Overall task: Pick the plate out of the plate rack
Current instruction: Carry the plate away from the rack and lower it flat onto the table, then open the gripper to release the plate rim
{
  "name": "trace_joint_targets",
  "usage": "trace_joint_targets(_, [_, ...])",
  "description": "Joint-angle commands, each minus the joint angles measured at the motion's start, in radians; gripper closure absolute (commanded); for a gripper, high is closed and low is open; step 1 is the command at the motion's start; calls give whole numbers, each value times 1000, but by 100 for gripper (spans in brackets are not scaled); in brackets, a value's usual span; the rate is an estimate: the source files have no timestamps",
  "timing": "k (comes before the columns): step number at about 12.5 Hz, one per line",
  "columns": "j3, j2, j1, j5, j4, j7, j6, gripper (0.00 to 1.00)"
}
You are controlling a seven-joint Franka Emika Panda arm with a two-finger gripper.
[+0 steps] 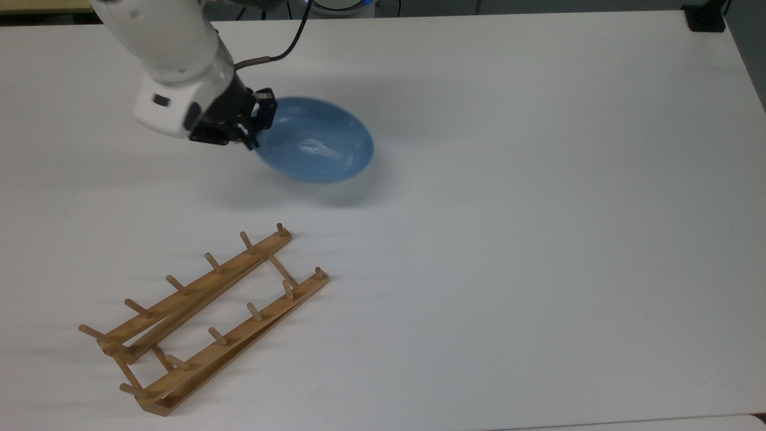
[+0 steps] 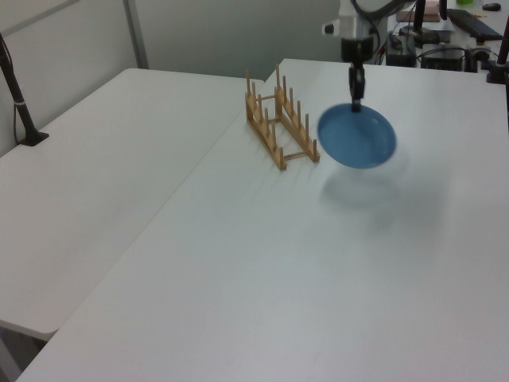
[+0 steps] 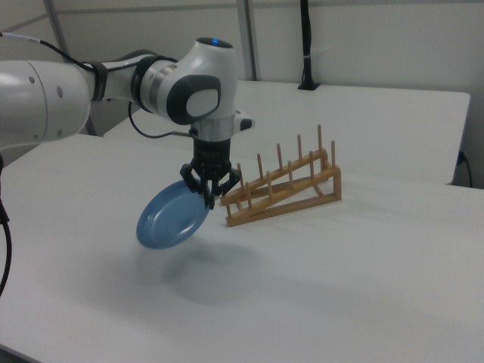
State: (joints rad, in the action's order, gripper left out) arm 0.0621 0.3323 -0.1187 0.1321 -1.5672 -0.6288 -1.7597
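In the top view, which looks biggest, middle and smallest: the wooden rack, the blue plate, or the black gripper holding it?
As they appear in the top view:
1. The wooden rack, the longest and widest.
2. The blue plate; it hangs above the table, nearer the camera, which may enlarge it.
3. The black gripper, plainly the smallest.

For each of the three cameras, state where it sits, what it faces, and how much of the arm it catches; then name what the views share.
Top view: high above the table, looking steeply down; shows the wrist and gripper pinching the blue plate by its rim, with the plate rack lower in the picture.
Left view: raised past one end of the rack, looking along the table; shows the gripper above the plate.
Right view: raised above the table, looking down at a slant, facing the white arm.
Shared: plate, rack and gripper appear in all three.
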Motion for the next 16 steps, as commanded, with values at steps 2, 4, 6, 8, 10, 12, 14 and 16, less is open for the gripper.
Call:
trace_joint_targets(2, [7, 8, 42, -43, -94, -169, 63, 98])
trace_joint_targets(4, [8, 60, 72, -72, -112, -202, 65, 98])
trace_joint_targets(6, [8, 112, 91, -126, -112, -216, 63, 98])
trace_joint_targets(8, [7, 126, 91, -126, -112, -265, 65, 96])
trace_joint_targets(10, [7, 129, 91, -126, -112, -276, 75, 74])
trace_joint_targets(12, [8, 113, 91, -129, -97, -238, 88, 28])
trace_joint_targets(14, [8, 81, 88, -131, -70, -146, 94, 4])
trace_joint_targets(16, [8, 35, 90, -131, -56, -15, 88, 2])
